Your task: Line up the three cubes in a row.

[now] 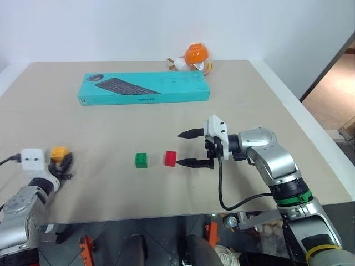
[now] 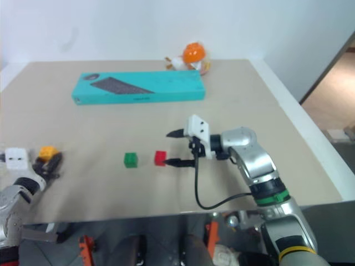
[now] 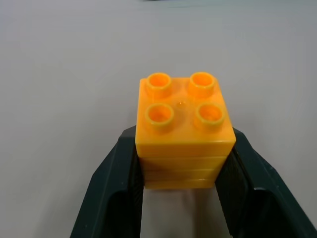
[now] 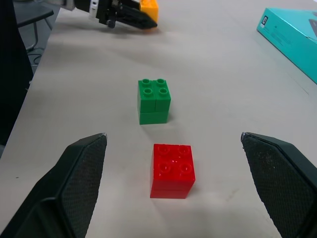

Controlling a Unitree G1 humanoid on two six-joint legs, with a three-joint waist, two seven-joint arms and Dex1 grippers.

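Table: a beige top carrying everything below; clock directions here are read on the head view, with 12 at the far edge.
Keyboard box: long and teal, lying flat toward 12 o'clock, well apart from the cubes.
Orange toy: round, at about 1 o'clock, just beyond the far right end of the keyboard box.
Right gripper: at 3 o'clock from the red cube, pointing toward 9 o'clock. Its two black fingers stand wide apart and grasp nothing; the lower fingertip sits just beside the red cube, and the wrist view shows the red cube lying ahead, between the spread fingers.
Left gripper: near the table's 9 o'clock edge. Its fingers are closed against two opposite sides of the yellow-orange cube.
Red cube: studs up on the table near the centre, at 3 o'clock from the green cube, with a small gap between them.
Green cube: studs up, level with the red one, free of both grippers.
Yellow-orange cube: studs up, clamped in the left gripper, far off at 9 o'clock from the green cube.
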